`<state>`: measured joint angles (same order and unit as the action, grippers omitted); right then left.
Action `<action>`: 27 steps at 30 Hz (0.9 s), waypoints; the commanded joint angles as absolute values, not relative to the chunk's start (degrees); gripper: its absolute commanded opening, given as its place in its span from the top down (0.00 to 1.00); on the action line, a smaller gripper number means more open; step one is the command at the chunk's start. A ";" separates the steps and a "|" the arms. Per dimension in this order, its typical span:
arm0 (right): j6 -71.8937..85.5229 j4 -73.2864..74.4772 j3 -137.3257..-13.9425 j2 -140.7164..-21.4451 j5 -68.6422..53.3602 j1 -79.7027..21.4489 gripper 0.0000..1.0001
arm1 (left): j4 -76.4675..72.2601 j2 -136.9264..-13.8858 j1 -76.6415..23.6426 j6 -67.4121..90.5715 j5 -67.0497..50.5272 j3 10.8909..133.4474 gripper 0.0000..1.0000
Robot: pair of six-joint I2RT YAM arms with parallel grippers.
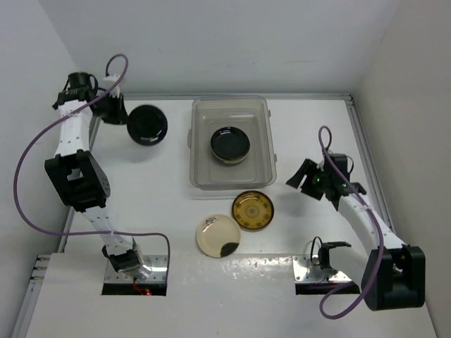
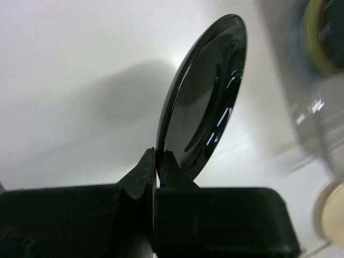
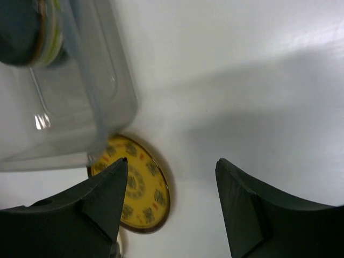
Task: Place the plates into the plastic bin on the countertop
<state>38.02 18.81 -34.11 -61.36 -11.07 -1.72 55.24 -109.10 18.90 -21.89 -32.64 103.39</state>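
Observation:
My left gripper (image 1: 121, 115) is shut on the rim of a glossy black plate (image 1: 147, 124), held above the white countertop (image 1: 155, 183) left of the clear plastic bin (image 1: 262, 169). In the left wrist view the black plate (image 2: 207, 91) stands edge-on between my fingers (image 2: 146, 169). The bin holds a stack of plates with a black one on top (image 1: 230, 144). A yellow-brown patterned plate (image 1: 253, 210) and a cream plate with a dark blotch (image 1: 218, 235) lie in front of the bin. My right gripper (image 1: 304, 179) is open and empty, right of the bin; the yellow plate (image 3: 141, 193) lies below it.
White walls stand close on the left, back and right. A metal rail (image 1: 363, 148) edges the countertop on the right. The bin's corner (image 3: 107, 97) fills the upper left of the right wrist view. Purple cables loop over both arms.

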 commanded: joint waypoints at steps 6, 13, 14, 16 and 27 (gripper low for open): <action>47.19 1.25 -15.32 -57.21 -22.94 -7.37 0.36 | 36.75 -105.90 0.72 0.51 -42.99 111.61 1.00; 51.94 -7.55 -10.46 -63.19 -19.51 -13.97 0.42 | 36.21 -117.32 -10.54 3.16 -38.50 114.43 1.00; 52.03 -8.43 -10.55 -63.89 -19.08 -15.19 0.42 | 36.21 -118.20 -11.94 3.16 -37.10 114.43 1.00; 52.03 -8.70 -10.64 -66.26 -17.85 -15.91 0.46 | 36.21 -120.49 -13.27 2.64 -35.52 114.43 1.00; 51.42 -8.97 -9.14 -70.05 -16.70 -16.26 0.91 | 36.74 -125.06 -14.94 -1.23 -30.85 108.54 0.76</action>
<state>52.77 -11.51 -9.98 -69.52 -19.00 -16.16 36.56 -125.38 -14.66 0.30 -31.22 109.49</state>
